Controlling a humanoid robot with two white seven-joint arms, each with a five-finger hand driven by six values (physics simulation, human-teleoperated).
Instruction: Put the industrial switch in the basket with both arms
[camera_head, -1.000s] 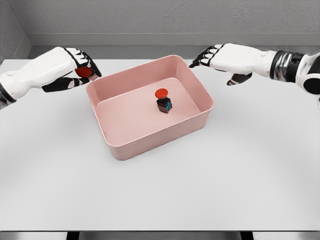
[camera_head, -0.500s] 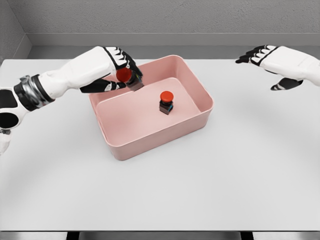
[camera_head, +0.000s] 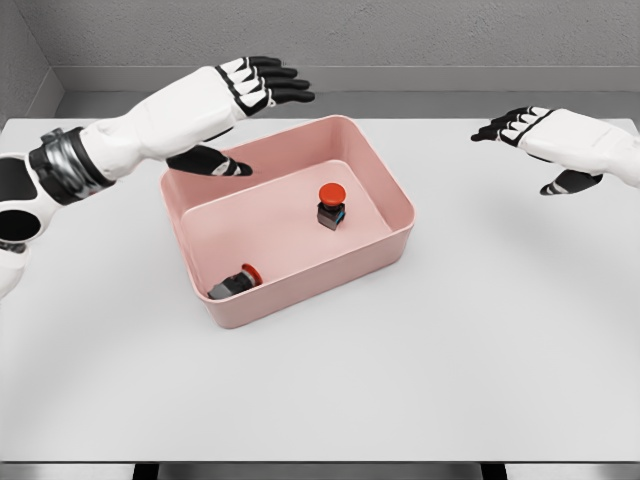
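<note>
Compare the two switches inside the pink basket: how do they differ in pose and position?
The upright switch stands near the basket's middle with its red button on top; the fallen switch lies on its side, button facing sideways. The upright switch stands clear of the walls; the fallen switch rests by the near left corner. Both have red buttons on dark bodies, and neither robot hand holds them.

One red-capped switch (camera_head: 330, 204) upright, another (camera_head: 234, 283) seemingly toppled, in pink basket (camera_head: 392, 242).

White table (camera_head: 450, 380), grey wall (camera_head: 400, 30) behind it
</note>
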